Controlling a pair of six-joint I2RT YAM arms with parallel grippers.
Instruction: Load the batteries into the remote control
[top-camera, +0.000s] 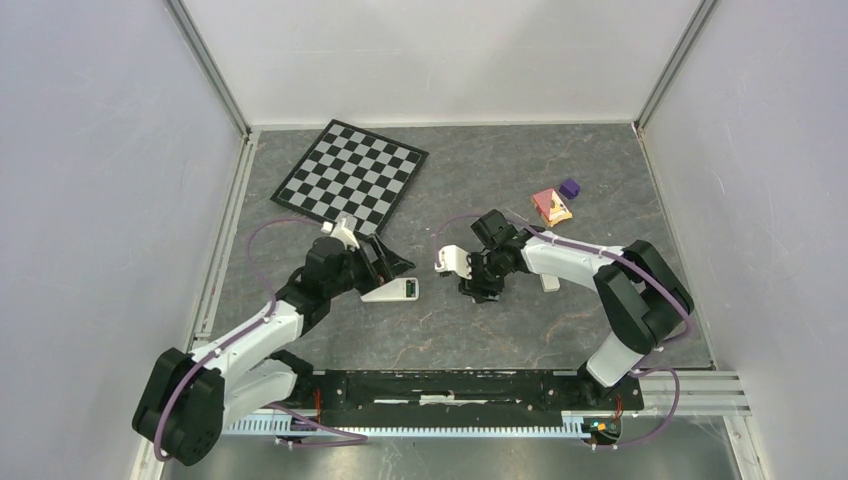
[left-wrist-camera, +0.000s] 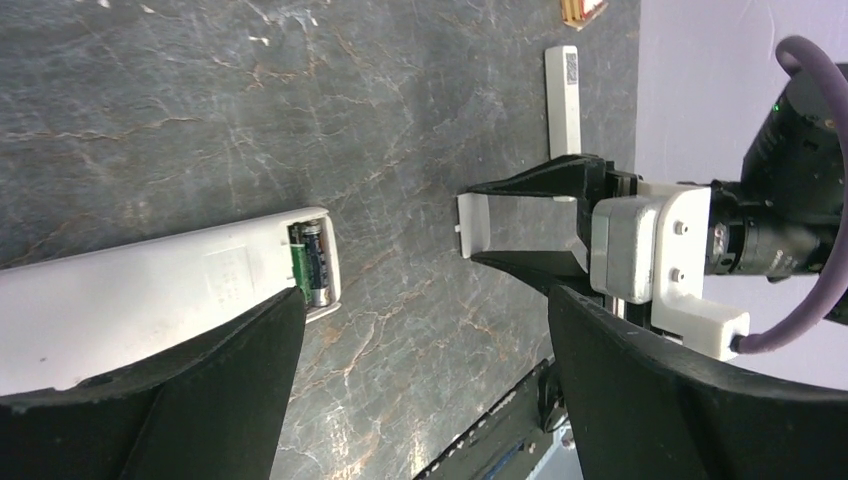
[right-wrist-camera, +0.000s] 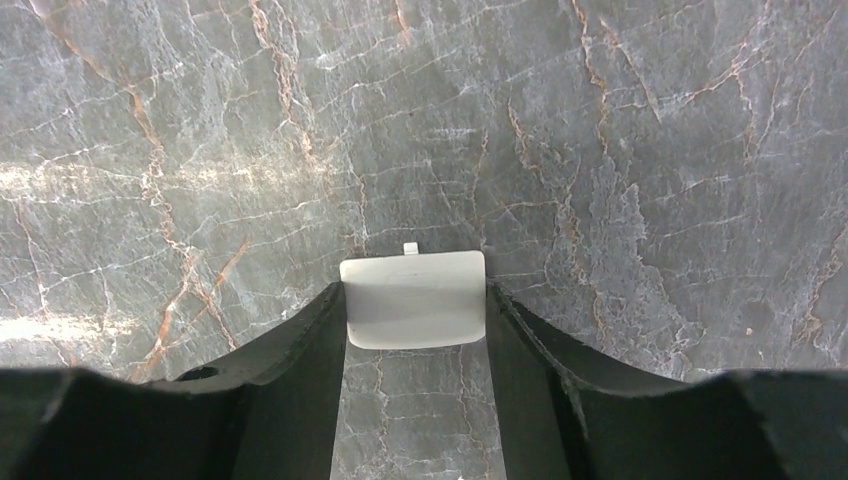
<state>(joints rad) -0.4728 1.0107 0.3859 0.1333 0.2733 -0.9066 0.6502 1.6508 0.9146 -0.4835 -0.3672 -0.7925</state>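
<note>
Risk: the small white plastic battery cover, clamped between the right fingers, may shove the remote instead of seating.
Cause: the left fingers stand wide apart, gripping nothing.
Remote: the long white plastic remote control lies flat on the grey marbled counter, at 9 o'clock from the cover.
Axis: 9 to 3, with the open bay toward 3.
Batteries: two slim batteries, one green and one dark, are in the bay.

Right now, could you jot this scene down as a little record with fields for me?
Remote control: white, lying on the table, battery compartment uncovered
Batteries: seated in that compartment, side by side
Battery cover: off the remote, clamped by the right gripper
Left gripper: open, over the remote
Also on table: chessboard, thin white stick, purple block
</note>
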